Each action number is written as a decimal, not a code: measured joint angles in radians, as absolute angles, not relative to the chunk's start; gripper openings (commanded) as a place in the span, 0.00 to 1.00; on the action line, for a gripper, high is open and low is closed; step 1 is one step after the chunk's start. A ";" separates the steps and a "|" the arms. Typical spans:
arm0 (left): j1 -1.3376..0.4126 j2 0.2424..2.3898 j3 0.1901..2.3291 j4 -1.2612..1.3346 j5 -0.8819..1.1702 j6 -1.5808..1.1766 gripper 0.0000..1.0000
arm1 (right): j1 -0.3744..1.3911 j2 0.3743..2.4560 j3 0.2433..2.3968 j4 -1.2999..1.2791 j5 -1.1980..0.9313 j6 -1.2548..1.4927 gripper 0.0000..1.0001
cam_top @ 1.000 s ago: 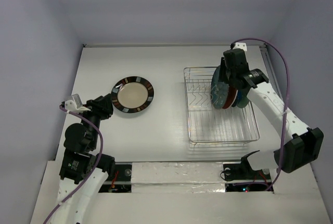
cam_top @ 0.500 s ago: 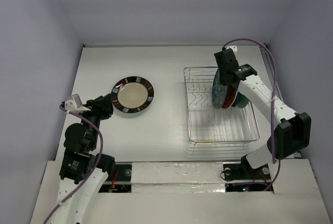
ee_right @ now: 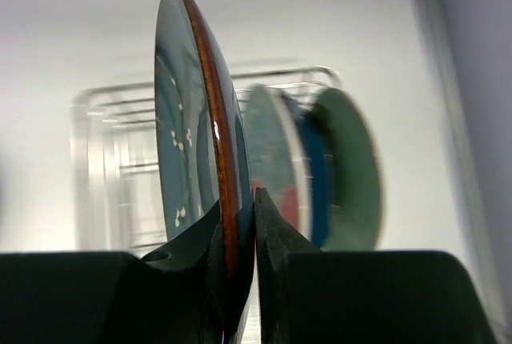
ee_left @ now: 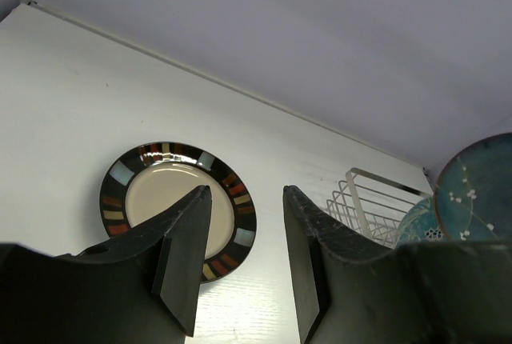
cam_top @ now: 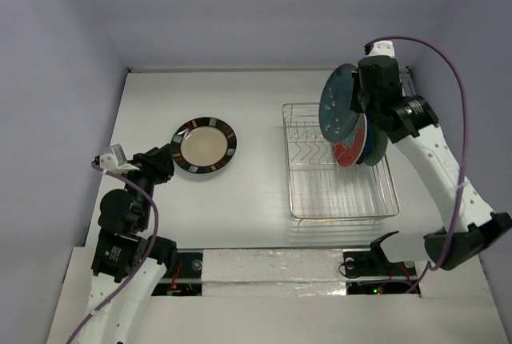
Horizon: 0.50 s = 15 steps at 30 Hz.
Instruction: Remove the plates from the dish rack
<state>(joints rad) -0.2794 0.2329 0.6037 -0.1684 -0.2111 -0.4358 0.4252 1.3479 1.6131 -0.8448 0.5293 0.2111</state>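
Five plates show in all: one cream plate (cam_top: 205, 146) with a dark banded rim lying flat on the white surface (cam_top: 240, 104), one teal-blue plate (cam_top: 339, 104) held on edge in the air, and three standing upright in the one dish rack (cam_top: 342, 192). Two arms work here. The right gripper (ee_right: 238, 220) has its jaws clamped on the teal-blue plate's brown-edged rim, carrying it over the rack's twelve o'clock end; in the overhead view it covers part of the rack's far rim and the top of the plate behind it. The left gripper (ee_left: 244, 208) sits at about seven o'clock from the cream plate, jaws parted with nothing between them, pointing at that plate. The rack lies at three o'clock from the cream plate, well apart from it. Its three plates crowd its one o'clock corner: a red plate (cam_top: 347, 154) nearest the held one, then a navy dish (ee_right: 317, 192), then a mint green plate (cam_top: 376, 148) toward three o'clock; the wrist view blurs them. Bare upright tines run through the rest of the rack toward six o'clock.
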 measured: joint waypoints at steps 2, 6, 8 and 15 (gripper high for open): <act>-0.279 0.233 0.604 -0.168 -0.211 -0.436 0.38 | 0.447 1.306 1.607 -0.819 0.461 0.252 0.00; -0.279 0.234 0.604 -0.168 -0.211 -0.436 0.38 | 0.525 1.274 1.534 -0.683 0.327 0.368 0.00; -0.279 0.239 0.604 -0.167 -0.211 -0.436 0.38 | 0.573 1.316 1.500 -0.602 0.282 0.434 0.00; -0.279 0.256 0.604 -0.164 -0.211 -0.436 0.38 | 0.684 1.652 1.432 -0.268 0.083 0.687 0.00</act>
